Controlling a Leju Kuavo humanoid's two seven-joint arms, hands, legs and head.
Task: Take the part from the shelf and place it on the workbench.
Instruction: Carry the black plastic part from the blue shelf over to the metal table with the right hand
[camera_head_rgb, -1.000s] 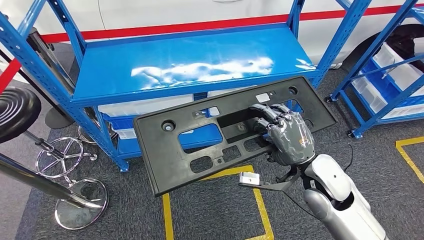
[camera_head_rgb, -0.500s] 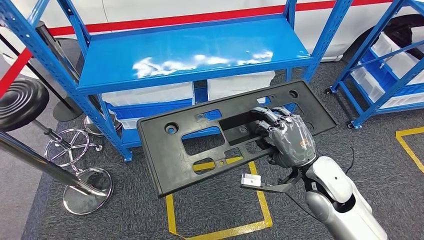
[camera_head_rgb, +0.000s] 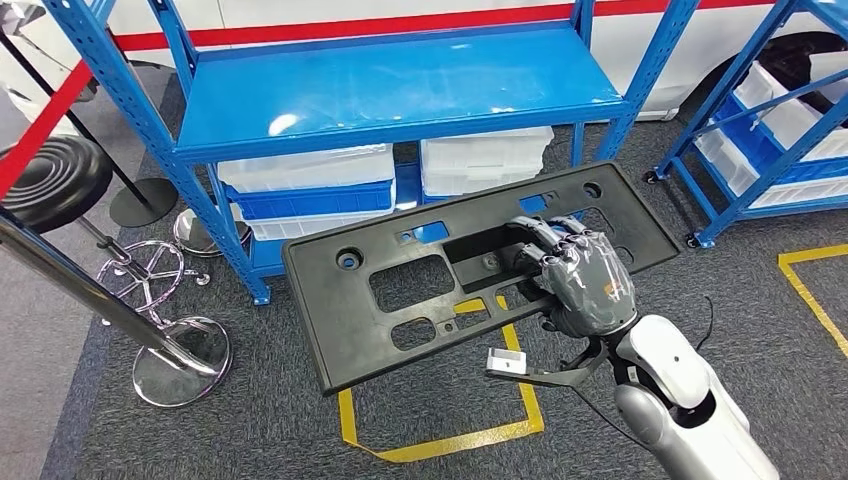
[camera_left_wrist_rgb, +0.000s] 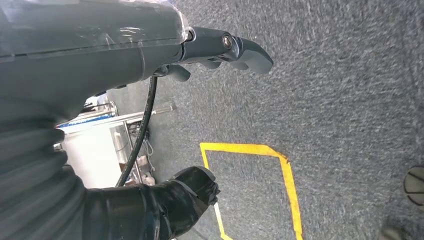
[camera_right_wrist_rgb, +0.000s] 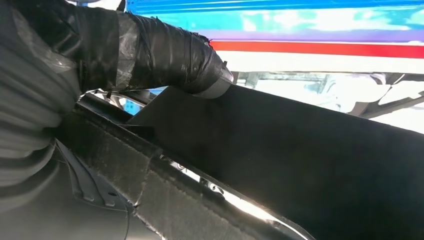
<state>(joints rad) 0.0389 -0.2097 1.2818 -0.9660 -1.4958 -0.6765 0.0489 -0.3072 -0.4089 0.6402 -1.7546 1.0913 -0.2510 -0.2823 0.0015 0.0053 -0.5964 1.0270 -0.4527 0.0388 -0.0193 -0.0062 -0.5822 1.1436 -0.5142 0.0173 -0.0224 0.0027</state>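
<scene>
Right hand (camera_head_rgb: 583, 283) clamped on part (camera_head_rgb: 400, 290) at its central cutout, carried clear of shelf (camera_head_rgb: 400, 85) above the floor; left hand (camera_left_wrist_rgb: 220, 47) hanging, state unclear; part judged rigid, light, long, liable to tip.

a dark grey carpet floor (camera_head_rgb: 150, 430) carries yellow tape squares (camera_head_rgb: 440, 430), one near the middle and another at the right edge. a blue metal shelf rack (camera_head_rgb: 400, 85) stands at the far side, with white and blue bins (camera_head_rgb: 310, 185) below its glossy top board. a second blue rack (camera_head_rgb: 770, 120) stands to the right. on the left are a black round stool (camera_head_rgb: 45, 180) and chrome stands (camera_head_rgb: 180, 350). beyond the racks runs a white surface with a red stripe (camera_head_rgb: 400, 25).
</scene>
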